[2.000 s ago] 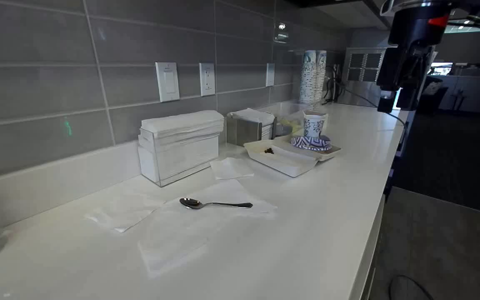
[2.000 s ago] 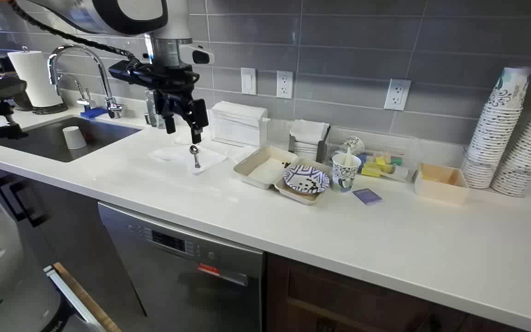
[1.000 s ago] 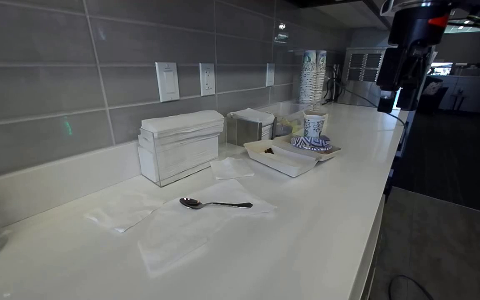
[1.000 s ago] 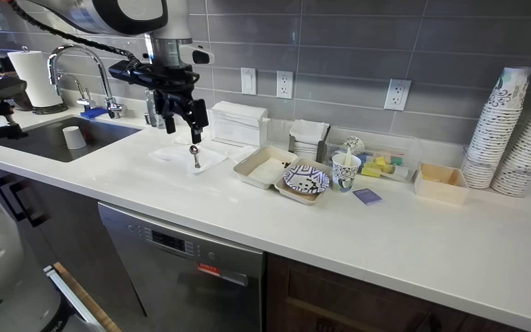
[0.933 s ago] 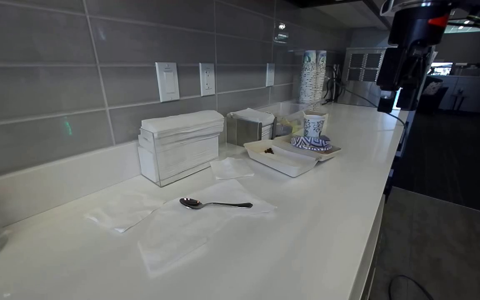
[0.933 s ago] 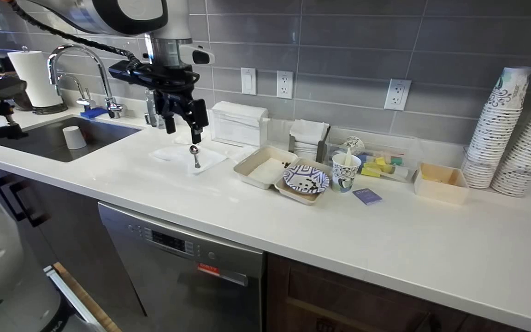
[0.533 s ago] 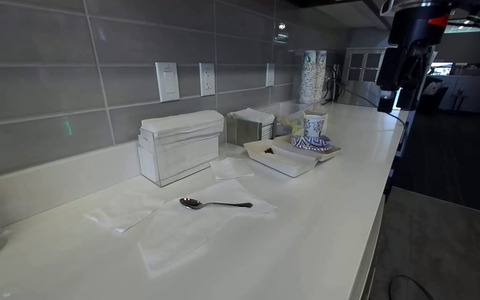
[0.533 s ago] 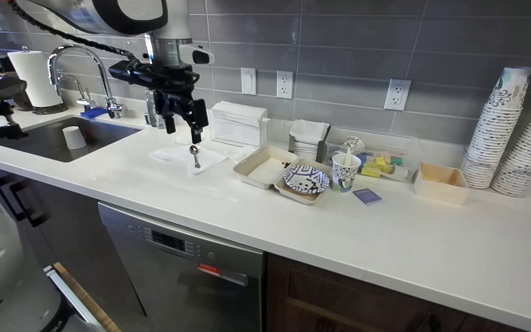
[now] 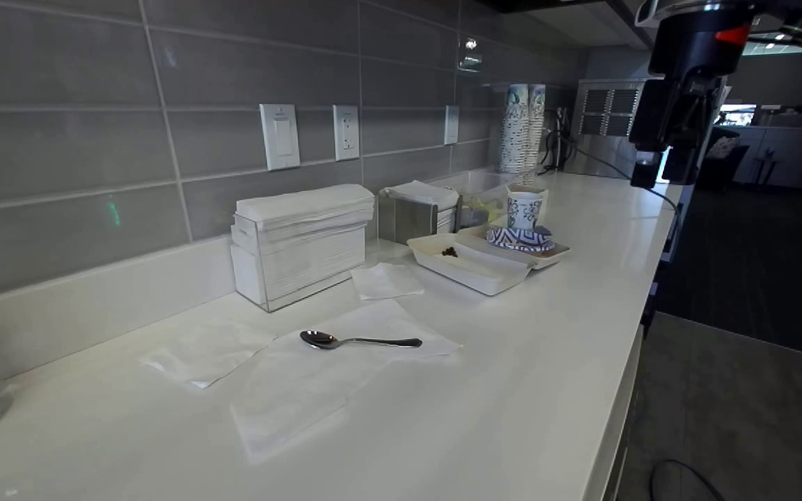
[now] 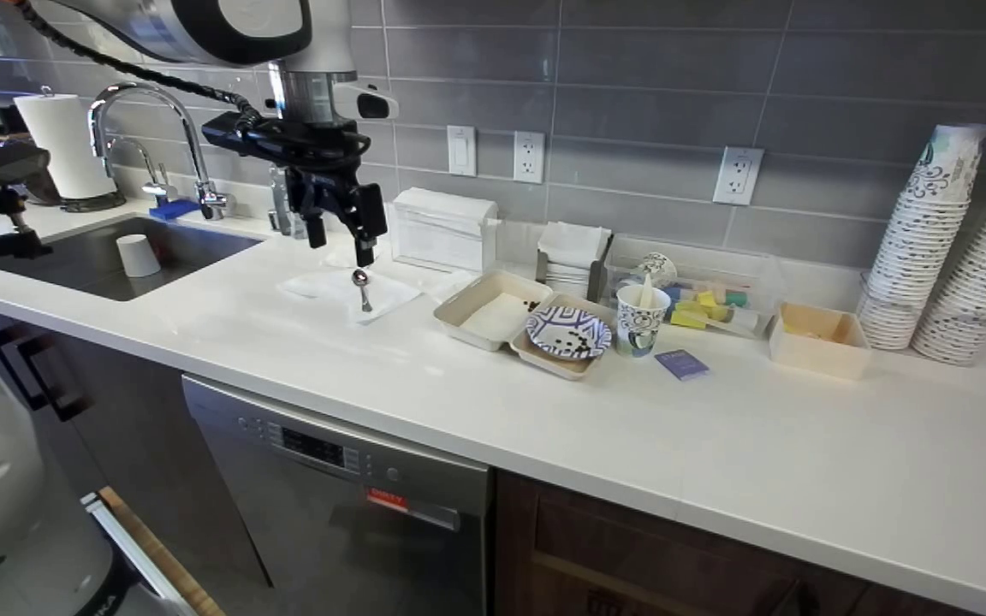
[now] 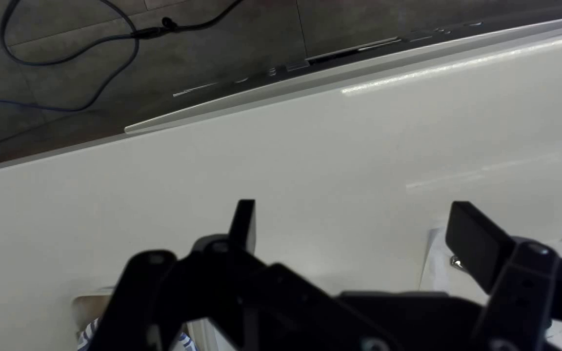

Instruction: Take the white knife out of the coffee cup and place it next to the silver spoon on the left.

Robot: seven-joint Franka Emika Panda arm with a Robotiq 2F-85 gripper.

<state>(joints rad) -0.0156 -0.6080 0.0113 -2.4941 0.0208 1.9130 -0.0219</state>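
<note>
The coffee cup point(image 10: 637, 322) stands upright on the counter beside a patterned bowl; it also shows in an exterior view point(image 9: 524, 211). The white knife point(image 10: 647, 291) sticks up out of the cup; it does not show in the other views. The silver spoon point(image 9: 366, 341) lies on a white napkin point(image 9: 303, 396), also seen in an exterior view as the spoon point(image 10: 363, 289). Only its handle end, the spoon point(image 11: 456, 263), peeks past a finger in the wrist view. My gripper point(image 10: 341, 248) is open and empty above the counter, apart from cup and spoon; its fingers point(image 11: 354, 202) are wide apart.
An open takeout tray point(image 10: 480, 312) holds the patterned bowl point(image 10: 568, 333) between spoon and cup. Napkin boxes point(image 9: 303, 243) stand along the wall. A purple packet point(image 10: 681, 364), a beige tub point(image 10: 820, 340) and tall cup stacks point(image 10: 925, 239) are right of the cup. The sink point(image 10: 91, 274) is left.
</note>
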